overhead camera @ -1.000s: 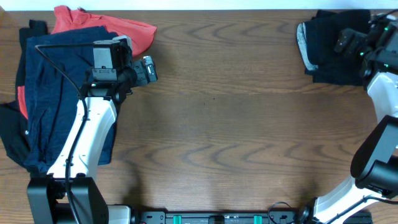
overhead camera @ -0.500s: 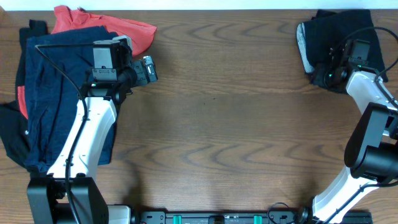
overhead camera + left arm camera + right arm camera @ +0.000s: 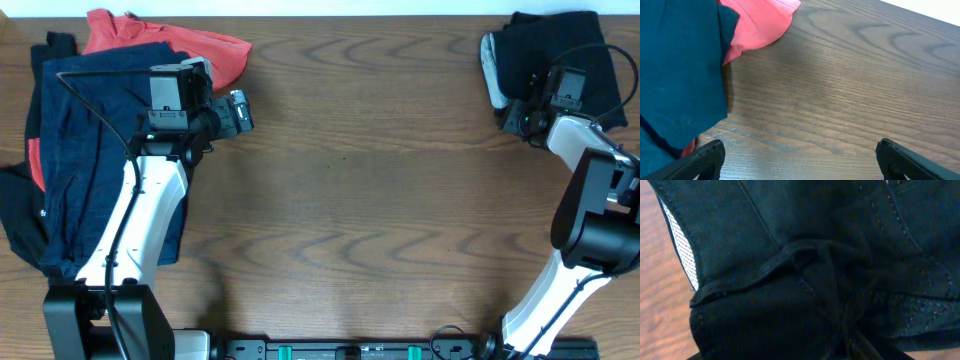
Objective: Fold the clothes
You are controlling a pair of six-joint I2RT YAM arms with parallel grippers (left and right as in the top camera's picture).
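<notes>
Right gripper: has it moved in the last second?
Yes. The right gripper shifted left and toward the near edge, from the right side of the black garment to its lower-left corner.

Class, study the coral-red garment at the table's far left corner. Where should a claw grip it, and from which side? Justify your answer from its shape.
Grip the coral-red garment at its free pointed corner, which juts right onto bare wood; the rest lies under the navy garment. Come from above on the right, table-centre side, where the open left claw hovers.
</notes>
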